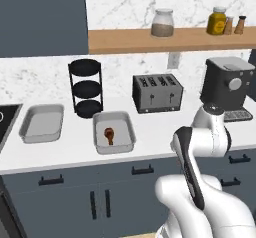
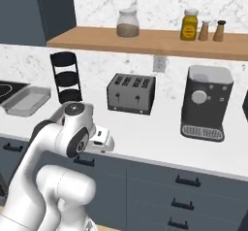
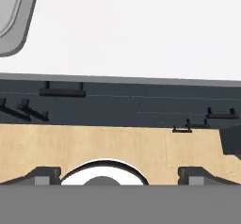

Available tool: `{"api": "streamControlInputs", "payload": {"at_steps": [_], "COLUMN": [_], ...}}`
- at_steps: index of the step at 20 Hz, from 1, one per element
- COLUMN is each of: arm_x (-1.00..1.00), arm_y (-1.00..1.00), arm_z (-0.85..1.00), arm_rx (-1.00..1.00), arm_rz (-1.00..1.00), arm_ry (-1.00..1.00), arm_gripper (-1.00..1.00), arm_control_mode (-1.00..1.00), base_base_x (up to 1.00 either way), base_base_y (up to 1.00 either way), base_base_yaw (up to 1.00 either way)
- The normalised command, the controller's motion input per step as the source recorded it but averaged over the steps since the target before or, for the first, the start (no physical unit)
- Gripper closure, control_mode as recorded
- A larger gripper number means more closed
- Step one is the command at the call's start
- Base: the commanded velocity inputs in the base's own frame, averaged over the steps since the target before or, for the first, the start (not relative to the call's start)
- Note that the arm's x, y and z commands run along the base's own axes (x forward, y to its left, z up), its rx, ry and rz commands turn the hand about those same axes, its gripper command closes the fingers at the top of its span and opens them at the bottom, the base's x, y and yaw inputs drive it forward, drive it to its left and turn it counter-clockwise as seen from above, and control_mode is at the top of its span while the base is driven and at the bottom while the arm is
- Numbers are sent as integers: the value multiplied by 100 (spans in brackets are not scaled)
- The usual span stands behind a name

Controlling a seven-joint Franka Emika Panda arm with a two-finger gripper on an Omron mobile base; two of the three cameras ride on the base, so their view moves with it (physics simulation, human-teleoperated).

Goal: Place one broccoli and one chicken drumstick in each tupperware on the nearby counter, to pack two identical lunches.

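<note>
While the white arm is bending over the front edge of the counter (image 1: 70, 149), the gripper (image 3: 115, 175) is pointing down past that edge toward the wooden floor (image 3: 113, 145), and its two dark tips are sitting far apart with nothing between them, so it is wide open and holding nothing. Two grey tupperware trays are lying on the white counter. One tupperware (image 1: 114, 131) is sitting in front of the black round stand (image 1: 86, 88), to the left of the toaster (image 1: 157, 93), and the dark reddish-brown chicken drumstick (image 1: 109, 134) is lying inside it, near the middle. The other tupperware (image 1: 42, 122) is sitting further left, near the black stovetop (image 1: 6, 118), and I am seeing nothing inside it. The two trays are apart from each other and are not touching. In the right base view the far tray (image 2: 26, 100) is showing beside the stovetop, while the arm is blocking the place where the tray with the drumstick sits. In the hand view a rounded corner of one tray (image 3: 14, 20) is peeking in at the top left, over the white counter top, and the blue-grey drawers (image 3: 117, 108) with black handles are running below it. A black coffee machine (image 2: 206, 104) is standing on the counter to the right of the toaster. Jars and bottles are standing on the wooden shelf (image 1: 165, 38) above.
</note>
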Motion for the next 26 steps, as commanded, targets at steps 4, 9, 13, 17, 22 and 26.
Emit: {"api": "streamControlInputs", "payload": {"at_steps": [4,9,13,17,22,26], "arm_x": [0,0,0,0,0,0], "arm_y": [0,0,0,0,0,0], "arm_z": [0,0,0,0,0,0], "arm_rx": [0,0,0,0,0,0], "arm_rz": [0,0,0,0,0,0], "arm_ry": [0,0,0,0,0,0], "arm_gripper": [-100,-100,-100,-100,-100,-100], "arm_control_mode": [100,100,100,100,100,100], "base_base_x": [-48,-99,-81,-10,0,0], "base_base_y": [-100,-100,-100,-100,-100,-100], "base_base_yaw": [-6,-3,-5,-5,-1,0]}}
